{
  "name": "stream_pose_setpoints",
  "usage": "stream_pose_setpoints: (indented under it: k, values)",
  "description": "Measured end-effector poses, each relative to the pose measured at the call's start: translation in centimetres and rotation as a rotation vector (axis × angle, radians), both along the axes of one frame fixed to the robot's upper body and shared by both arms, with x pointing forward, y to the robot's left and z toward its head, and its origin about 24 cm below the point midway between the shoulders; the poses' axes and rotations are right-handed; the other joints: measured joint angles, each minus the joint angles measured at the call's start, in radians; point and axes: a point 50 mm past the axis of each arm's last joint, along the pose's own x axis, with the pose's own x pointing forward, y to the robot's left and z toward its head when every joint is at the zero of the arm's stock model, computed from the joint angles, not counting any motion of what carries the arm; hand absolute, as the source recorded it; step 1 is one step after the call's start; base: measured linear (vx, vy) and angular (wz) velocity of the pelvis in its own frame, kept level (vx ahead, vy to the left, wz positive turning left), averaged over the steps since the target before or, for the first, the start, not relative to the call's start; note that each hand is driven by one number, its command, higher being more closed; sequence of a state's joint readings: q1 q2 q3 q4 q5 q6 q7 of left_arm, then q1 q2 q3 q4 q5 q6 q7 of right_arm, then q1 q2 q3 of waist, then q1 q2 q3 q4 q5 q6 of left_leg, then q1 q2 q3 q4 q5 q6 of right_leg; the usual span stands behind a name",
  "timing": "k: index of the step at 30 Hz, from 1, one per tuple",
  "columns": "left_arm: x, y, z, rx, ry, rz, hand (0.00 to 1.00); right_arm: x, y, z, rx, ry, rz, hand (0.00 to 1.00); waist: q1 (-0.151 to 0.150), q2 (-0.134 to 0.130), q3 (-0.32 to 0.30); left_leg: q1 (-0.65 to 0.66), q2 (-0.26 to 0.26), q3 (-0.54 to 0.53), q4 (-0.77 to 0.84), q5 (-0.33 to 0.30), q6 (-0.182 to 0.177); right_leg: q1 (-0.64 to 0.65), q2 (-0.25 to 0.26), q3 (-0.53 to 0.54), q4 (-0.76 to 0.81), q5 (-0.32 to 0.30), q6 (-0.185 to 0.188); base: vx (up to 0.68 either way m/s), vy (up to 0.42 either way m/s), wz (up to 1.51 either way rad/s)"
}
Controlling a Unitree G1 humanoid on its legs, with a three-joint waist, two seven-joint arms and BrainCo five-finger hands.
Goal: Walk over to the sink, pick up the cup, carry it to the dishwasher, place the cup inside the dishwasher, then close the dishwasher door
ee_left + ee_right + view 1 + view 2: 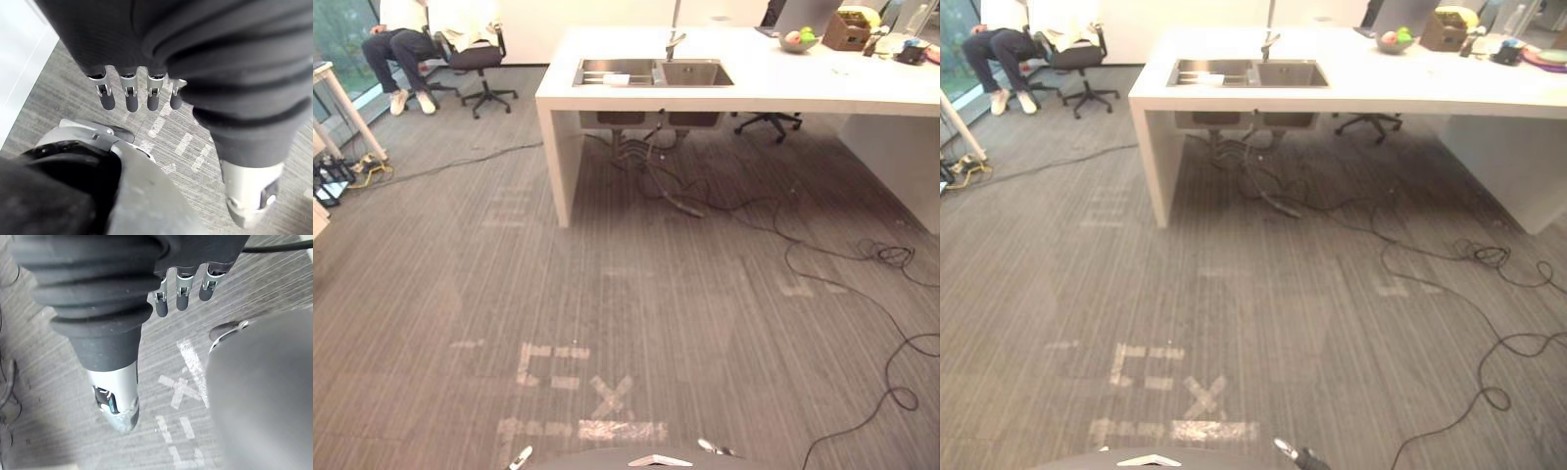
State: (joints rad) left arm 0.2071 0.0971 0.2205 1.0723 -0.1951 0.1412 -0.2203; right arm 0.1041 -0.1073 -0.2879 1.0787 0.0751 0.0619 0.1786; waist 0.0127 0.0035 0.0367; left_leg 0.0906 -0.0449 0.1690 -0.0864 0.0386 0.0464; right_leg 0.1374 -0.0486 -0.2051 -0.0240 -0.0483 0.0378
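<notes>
Two basins: sink sunk in the white worktop near its left end, by the front edge; tap behind the divider.
Cup: cannot tell; a small white thing lies at the left basin's front rim.
Left hand: fingers straight, slightly spread, empty, above grey carpet.
Right hand: fingers straight, empty, above tape marks.
Person: seated beyond the worktop's left end.

One white counter carries one sink with two basins, one faucet, one bowl of fruit and one brown box. Three office chairs: two at the left and one behind the counter. One person. One taped cross. Two hands: left hand, right hand
</notes>
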Motion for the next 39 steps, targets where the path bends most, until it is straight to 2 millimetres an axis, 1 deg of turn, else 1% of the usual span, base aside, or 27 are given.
stream_pose_setpoints:
  k: [4,8,15,23,31,32,34,35,39]
  values:
    - [0.27,0.08,0.03,0.033,-0.014,-0.054,0.00,0.59,0.47,0.01,0.063,0.001,0.034,0.00,-0.001,0.000,0.001,0.003,0.001,-0.003,0.000,0.000,-0.003,0.002,0.000,-0.002,0.003,-0.003,-0.001,-0.04,-0.009,0.01]
    - [0.27,0.25,0.06,0.045,-0.012,-0.073,0.00,0.42,0.75,-0.11,0.098,0.037,0.033,0.00,-0.007,-0.006,0.006,0.008,0.001,-0.002,0.000,-0.004,-0.010,0.005,0.000,0.000,0.004,-0.003,-0.001,-0.04,0.002,-0.03]
    - [0.41,0.69,0.10,0.084,-0.004,-0.069,0.00,-0.15,1.08,-0.34,0.122,0.071,0.033,0.00,-0.008,-0.022,0.027,0.016,0.000,-0.003,0.000,-0.007,-0.009,0.015,-0.001,0.001,-0.001,-0.007,0.005,-0.03,0.001,0.00]
    - [0.28,0.79,0.06,0.112,0.012,-0.070,0.00,-0.18,1.10,-0.35,0.123,0.073,0.034,0.00,-0.010,-0.023,0.028,0.016,-0.001,-0.001,0.000,-0.011,-0.010,0.015,-0.001,0.003,0.000,-0.006,0.001,0.00,0.000,0.00]
    - [0.33,0.78,0.05,0.109,0.013,-0.065,0.00,0.06,1.17,-0.33,0.123,0.087,0.061,0.00,-0.010,-0.020,0.034,0.026,0.003,0.024,0.000,-0.014,-0.014,0.019,0.003,0.024,-0.006,-0.006,0.000,0.00,-0.019,-0.08]
    - [0.32,0.78,0.05,0.109,0.013,-0.065,0.00,0.07,1.17,-0.33,0.123,0.087,0.061,0.00,-0.010,-0.024,0.036,0.027,0.003,0.024,0.000,-0.014,-0.014,0.019,0.003,0.025,-0.006,-0.005,0.000,-0.02,-0.011,-0.06]
    - [0.35,0.78,0.05,0.109,0.014,-0.064,0.00,0.16,1.17,-0.32,0.122,0.085,0.062,0.00,-0.011,-0.018,0.039,0.031,0.003,0.025,0.000,-0.014,-0.014,0.023,0.002,0.026,-0.005,-0.005,-0.001,-0.02,-0.007,0.00]
    - [0.36,0.79,0.05,0.109,0.014,-0.064,0.00,0.19,1.18,-0.32,0.122,0.087,0.063,0.00,-0.011,-0.023,0.043,0.033,0.003,0.025,0.000,-0.014,-0.015,0.025,0.002,0.026,-0.006,-0.004,-0.001,-0.05,-0.013,0.01]
    - [0.40,0.78,0.04,0.107,0.018,-0.064,0.00,0.17,1.16,-0.32,0.119,0.092,0.068,0.00,-0.011,-0.023,0.044,0.033,0.003,0.025,0.000,-0.014,-0.015,0.025,0.002,0.026,-0.008,-0.004,-0.001,-0.04,-0.011,0.00]
